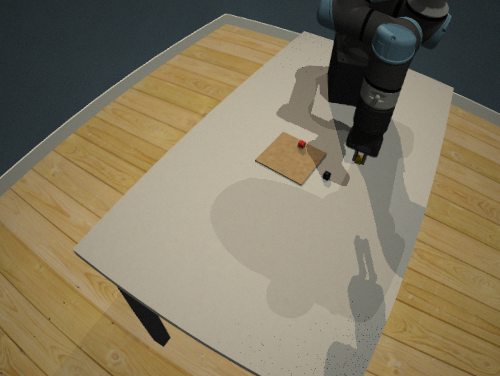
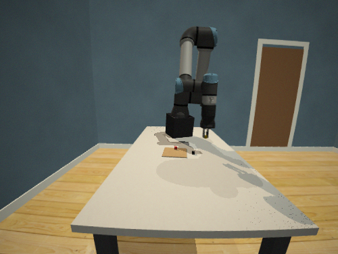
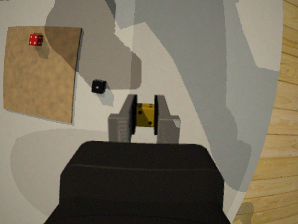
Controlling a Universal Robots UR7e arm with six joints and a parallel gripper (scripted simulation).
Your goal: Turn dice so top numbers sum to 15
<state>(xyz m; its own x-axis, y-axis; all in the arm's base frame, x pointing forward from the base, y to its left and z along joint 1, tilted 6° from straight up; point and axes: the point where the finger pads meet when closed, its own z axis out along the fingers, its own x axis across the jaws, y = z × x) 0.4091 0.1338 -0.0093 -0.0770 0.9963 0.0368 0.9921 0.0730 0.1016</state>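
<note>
My gripper (image 1: 359, 159) (image 2: 205, 136) (image 3: 145, 107) is shut on the yellow die (image 1: 358, 159) (image 2: 205, 136) (image 3: 145, 115) and holds it above the table, to the right of the mat and the black die. The brown mat (image 1: 280, 162) (image 2: 172, 154) (image 3: 40, 95) lies flat on the table. The red die (image 1: 301, 144) (image 2: 176, 148) (image 3: 35, 39) sits on the mat near its back edge; several white pips show on it. The black die (image 1: 326, 175) (image 2: 193, 153) (image 3: 98, 86) lies on the table just off the mat's right side; one pip shows on its top in the wrist view.
The pale table (image 1: 175, 225) (image 2: 152, 206) carries the mat and the black die. The robot's black base (image 1: 344, 80) (image 2: 180, 125) stands behind the mat. The arm's shadows fall over part of the mat and the table. The table's right edge lies beyond the gripper.
</note>
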